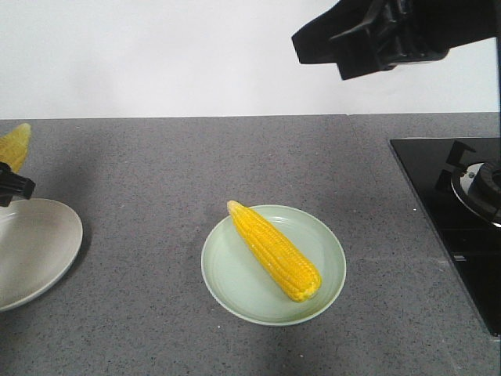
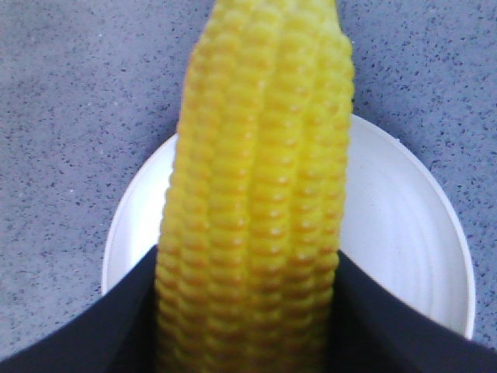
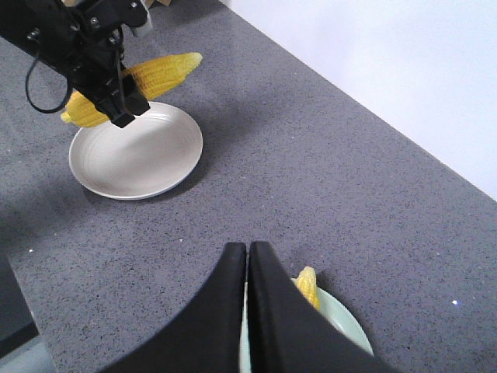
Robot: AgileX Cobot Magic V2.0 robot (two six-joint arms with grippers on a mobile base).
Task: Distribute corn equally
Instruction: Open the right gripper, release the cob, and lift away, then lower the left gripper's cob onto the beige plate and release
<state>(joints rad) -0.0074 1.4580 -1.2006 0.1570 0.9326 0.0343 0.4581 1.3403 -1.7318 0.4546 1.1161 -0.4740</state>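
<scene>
Hovering over the round white ceramic plate (image 3: pixel 136 151), the left gripper (image 3: pixel 116 97) has its dark fingers clamped around a bright yellow husked corn cob (image 2: pixel 260 186), carried clear of the dish and not yet set down. Over at the centre of the grey speckled countertop (image 1: pixel 156 164), a second yellow cob (image 1: pixel 274 249) already lies on the pale green round plate (image 1: pixel 227 274), tip toward 11 o'clock, blunt end toward 5 o'clock. My read: one share is served, the other is on its way, so the job looks roughly half done, with the white plate bare at this moment. Only two cobs show anywhere, so whether more wait off-frame I cannot say. The right gripper (image 3: pixel 248 272) hangs above the green plate with its two black fingers pressed together and nothing between them. Now the views: the front camera catches just the tip of the held cob at its 9 o'clock edge, plus a black glass hob (image 1: pixel 454 219) at 3 o'clock that no other view gives. The left wrist camera fills up with kernel rows and shows the white plate directly beneath the cob. The right wrist camera alone gives the whole picture of the left arm, cob held crosswise over the plate's far rim, and only a sliver of the served cob.
</scene>
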